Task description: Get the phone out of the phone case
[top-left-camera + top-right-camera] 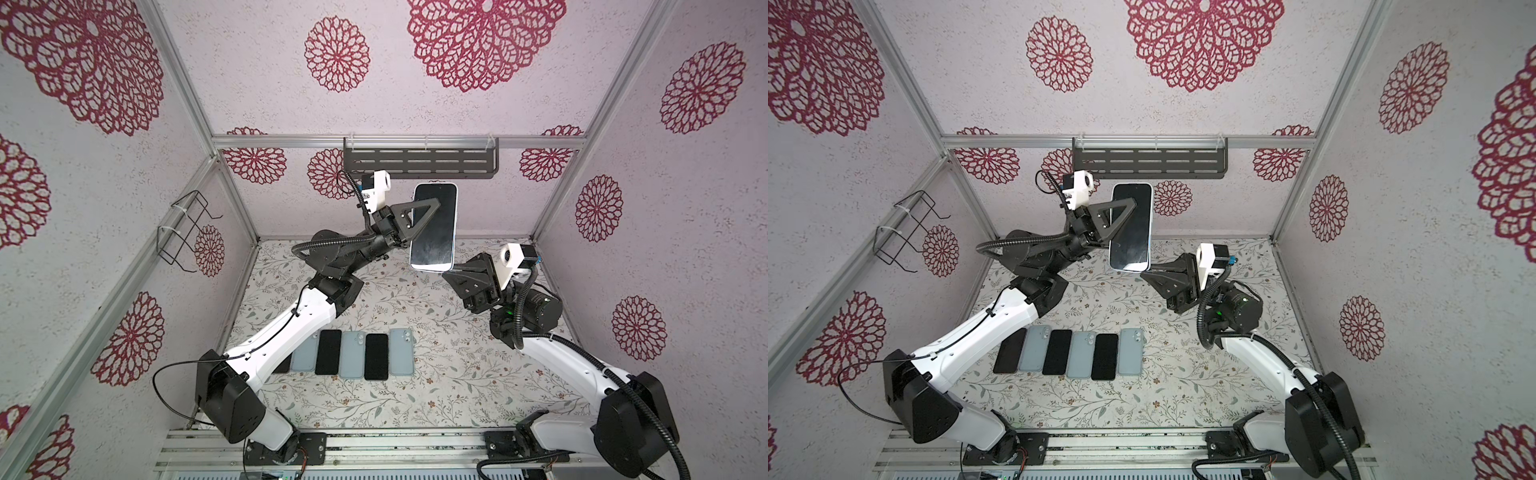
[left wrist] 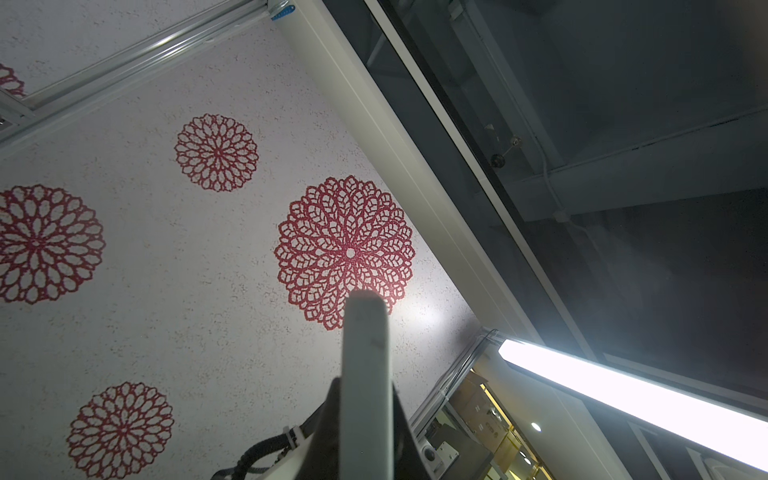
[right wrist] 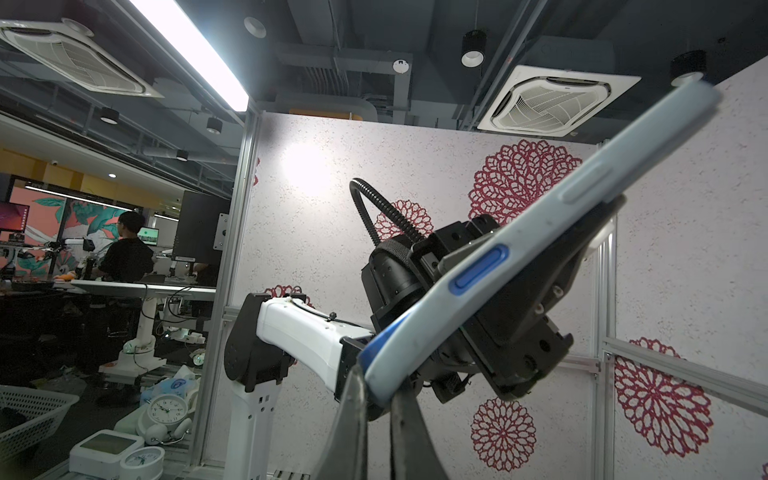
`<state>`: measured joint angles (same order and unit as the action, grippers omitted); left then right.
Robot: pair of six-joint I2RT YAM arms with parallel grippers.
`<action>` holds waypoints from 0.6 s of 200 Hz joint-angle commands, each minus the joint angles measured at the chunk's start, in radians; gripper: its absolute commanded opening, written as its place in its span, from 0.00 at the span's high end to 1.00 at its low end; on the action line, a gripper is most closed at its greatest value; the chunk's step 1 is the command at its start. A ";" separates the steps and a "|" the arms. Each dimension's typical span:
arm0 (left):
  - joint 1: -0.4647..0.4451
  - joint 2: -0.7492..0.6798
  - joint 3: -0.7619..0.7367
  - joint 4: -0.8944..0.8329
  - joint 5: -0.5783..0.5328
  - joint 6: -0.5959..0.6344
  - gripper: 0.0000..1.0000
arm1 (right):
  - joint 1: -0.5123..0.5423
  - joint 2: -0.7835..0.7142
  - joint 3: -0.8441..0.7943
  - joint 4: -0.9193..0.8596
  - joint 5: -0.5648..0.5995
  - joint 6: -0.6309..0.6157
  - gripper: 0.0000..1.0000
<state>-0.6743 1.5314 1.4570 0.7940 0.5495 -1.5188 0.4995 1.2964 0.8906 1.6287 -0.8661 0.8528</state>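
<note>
Aloft, left pincer [image 1: 431, 208] clamps the phone [image 1: 435, 243] while right pincer [image 3: 379, 384] pinches the phone case [image 3: 540, 232] corner.

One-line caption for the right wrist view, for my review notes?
The left end effector clamps the pale blue phone case mid-body; the right end effector pinches its corner.

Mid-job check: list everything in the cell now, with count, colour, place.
cased phone: one, black screen in pale blue case, held aloft over the table
black phones: three, black, near row on the table, one partly under the left arm
pale blue cases: three, pale blue, alternating in that row; whether empty, cannot tell
shelf: one, dark grey, rear wall
wire rack: one, black, left wall
table: one, floral cover
left gripper: black, shut on the cased phone's side
right gripper: black, shut on its lower corner
</note>
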 commanded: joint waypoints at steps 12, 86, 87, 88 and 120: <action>-0.107 -0.034 0.010 -0.027 0.116 0.033 1.00 | -0.015 0.019 0.006 -0.101 0.198 0.021 0.99; -0.123 -0.051 0.025 -0.047 0.127 0.068 1.00 | -0.016 -0.014 0.011 -0.272 0.255 -0.014 0.98; -0.123 -0.051 0.025 -0.047 0.128 0.068 1.00 | -0.016 -0.014 0.010 -0.276 0.256 -0.014 0.98; -0.123 -0.051 0.026 -0.047 0.129 0.068 1.00 | -0.016 -0.014 0.011 -0.280 0.257 -0.014 0.98; -0.129 -0.050 0.032 -0.044 0.132 0.072 1.00 | -0.016 -0.020 0.022 -0.357 0.280 -0.034 0.99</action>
<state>-0.6949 1.5127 1.4731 0.7609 0.4946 -1.4403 0.5030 1.2438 0.8738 1.5154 -0.8066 0.8455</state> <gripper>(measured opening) 0.121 0.096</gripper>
